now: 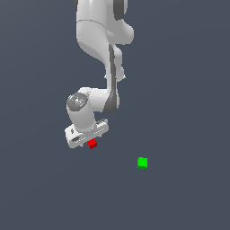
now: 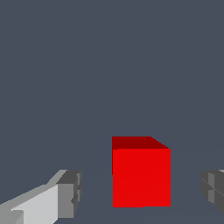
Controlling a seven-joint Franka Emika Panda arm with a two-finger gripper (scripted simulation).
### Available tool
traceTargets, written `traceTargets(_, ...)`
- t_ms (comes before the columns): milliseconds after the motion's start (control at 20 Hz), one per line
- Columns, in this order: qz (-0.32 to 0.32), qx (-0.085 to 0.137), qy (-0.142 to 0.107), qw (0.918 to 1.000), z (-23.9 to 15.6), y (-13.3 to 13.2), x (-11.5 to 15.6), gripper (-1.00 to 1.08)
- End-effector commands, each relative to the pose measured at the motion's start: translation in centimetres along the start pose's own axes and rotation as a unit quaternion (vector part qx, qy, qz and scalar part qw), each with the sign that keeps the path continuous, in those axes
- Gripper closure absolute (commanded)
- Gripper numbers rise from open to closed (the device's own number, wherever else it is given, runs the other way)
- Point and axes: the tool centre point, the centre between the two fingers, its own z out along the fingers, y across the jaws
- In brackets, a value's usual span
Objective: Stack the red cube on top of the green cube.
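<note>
The Panda arm's gripper (image 2: pixel 140 192) is seen spread open over the grey floor (image 1: pixel 188 90), nothing held, with the red cube (image 2: pixel 141 175) lying between its two fingers. In the wrist view a gap is visible on each side of the cube, so neither pad (image 2: pixel 70 192) is judged to be touching it; the cube sits a little nearer one finger than the other. From the exterior view the red cube (image 1: pixel 92 144) is glimpsed just under the hand, while the green cube (image 1: pixel 142 162) rests well apart, toward the exterior view's right and somewhat nearer the camera. Whether the cube is squared to the pads can be judged only roughly; one flat face is presented to the wrist camera.
</note>
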Motion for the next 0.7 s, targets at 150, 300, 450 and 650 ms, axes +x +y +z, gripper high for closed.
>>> traceTargets(150,-0.001,0.000,0.000,1.0000,2.5,-0.1,0.0,-0.92)
traceTargets(300,-0.001,0.000,0.000,1.0000,3.0,0.0,0.0,-0.92)
traceTargets(450,-0.001,0.000,0.000,1.0000,3.0,0.0,0.1,1.08)
traceTargets(650,-0.001,0.000,0.000,1.0000,3.0,0.0,0.1,1.08)
